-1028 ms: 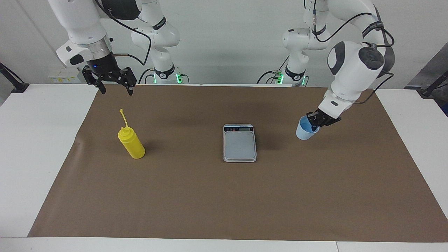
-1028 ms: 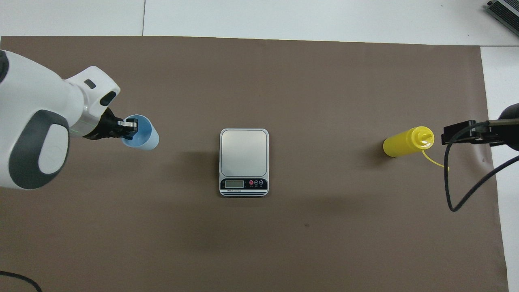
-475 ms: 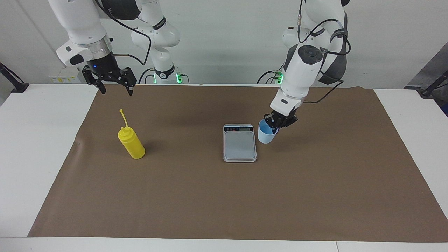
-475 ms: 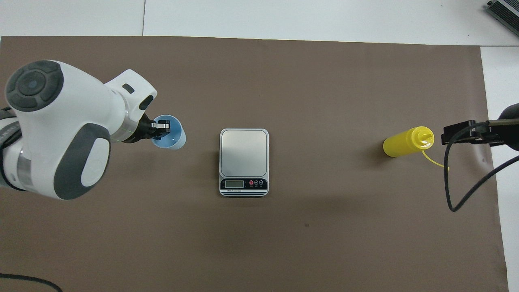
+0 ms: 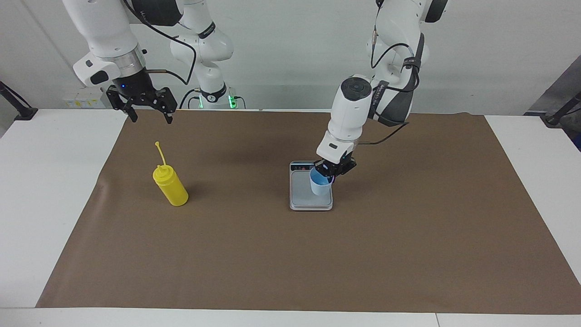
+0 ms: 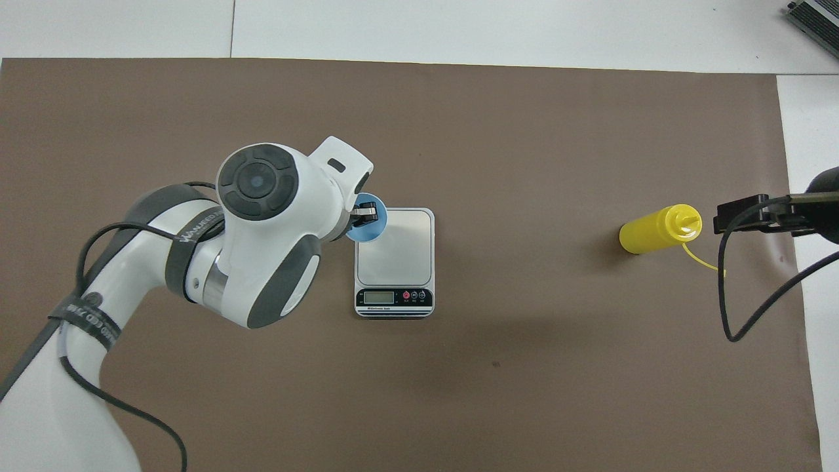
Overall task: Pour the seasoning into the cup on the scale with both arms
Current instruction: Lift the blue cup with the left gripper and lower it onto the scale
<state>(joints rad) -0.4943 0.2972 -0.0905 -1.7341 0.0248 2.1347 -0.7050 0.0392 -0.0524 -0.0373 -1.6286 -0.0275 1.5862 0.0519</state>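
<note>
Over flat silver-grey scale (image 5: 311, 190), left gripper (image 5: 330, 174) pinches rim of small light-blue tapered cup (image 5: 319, 185), likely for set-down. Right gripper (image 5: 147, 112), fingers spread, waits above yellow squeeze bottle (image 5: 170, 186).

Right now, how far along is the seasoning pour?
Done: the left gripper has the small light-blue cup, pinched by its rim. In hand: it holds the cup over the flat silver-grey scale, at the edge toward the left arm's end; whether it is set down, I cannot tell. Left: release it, then pick up the yellow squeeze bottle and pour. The open right gripper waits above the yellow squeeze bottle.
</note>
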